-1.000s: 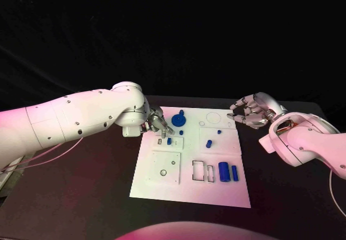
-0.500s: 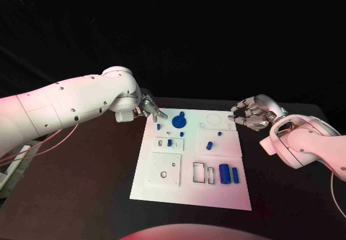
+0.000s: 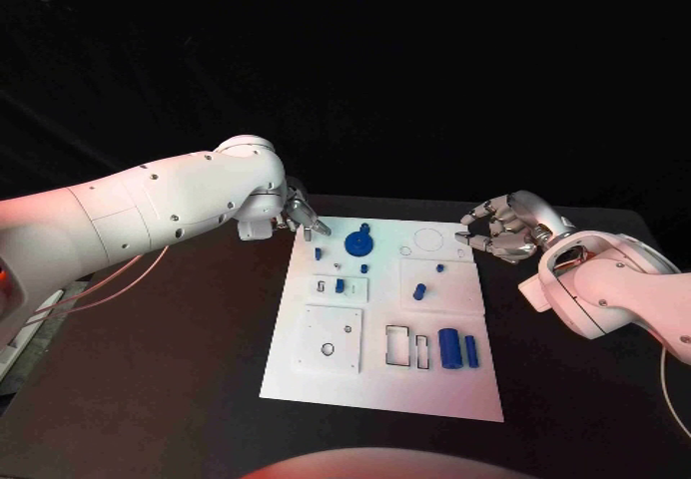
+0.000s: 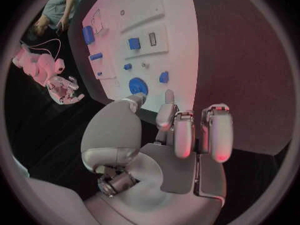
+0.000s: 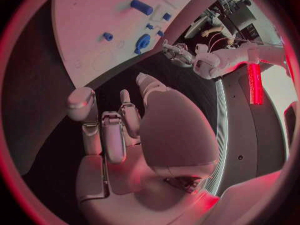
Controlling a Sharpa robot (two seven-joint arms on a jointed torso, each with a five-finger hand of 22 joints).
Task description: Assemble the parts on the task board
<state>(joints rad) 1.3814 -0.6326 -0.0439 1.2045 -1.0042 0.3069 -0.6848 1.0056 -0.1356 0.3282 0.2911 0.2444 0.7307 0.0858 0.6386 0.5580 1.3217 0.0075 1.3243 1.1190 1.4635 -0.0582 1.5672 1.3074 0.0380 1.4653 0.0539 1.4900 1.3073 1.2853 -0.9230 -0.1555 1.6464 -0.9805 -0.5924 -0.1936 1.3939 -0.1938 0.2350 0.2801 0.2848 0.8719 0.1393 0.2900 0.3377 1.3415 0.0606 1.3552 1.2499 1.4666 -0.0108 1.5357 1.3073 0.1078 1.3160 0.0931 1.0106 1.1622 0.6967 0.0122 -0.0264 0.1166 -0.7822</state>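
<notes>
The white task board (image 3: 332,374) lies in the middle of the black table. On its far half are a blue disc with a tab (image 3: 357,239) and several small blue pegs (image 3: 339,284). A blue cylinder (image 3: 448,345) and a blue bar (image 3: 469,348) lie near its right edge. My left hand (image 3: 303,218) hovers at the board's far left corner, fingers apart, holding nothing. In the left wrist view the left hand (image 4: 181,135) is beside the blue disc (image 4: 138,86). My right hand (image 3: 501,230) hangs just off the board's far right corner, fingers loosely bent and empty; the right wrist view shows this hand (image 5: 122,130) the same.
Rectangular recesses (image 3: 396,341) and a square plate with a hole (image 3: 332,337) mark the board's near half. A round outline (image 3: 427,238) lies at its far right. Dark table surface (image 3: 173,359) surrounds the board on all sides.
My left hand has drawn back from the small pegs to the far left corner. My right hand has hardly moved.
</notes>
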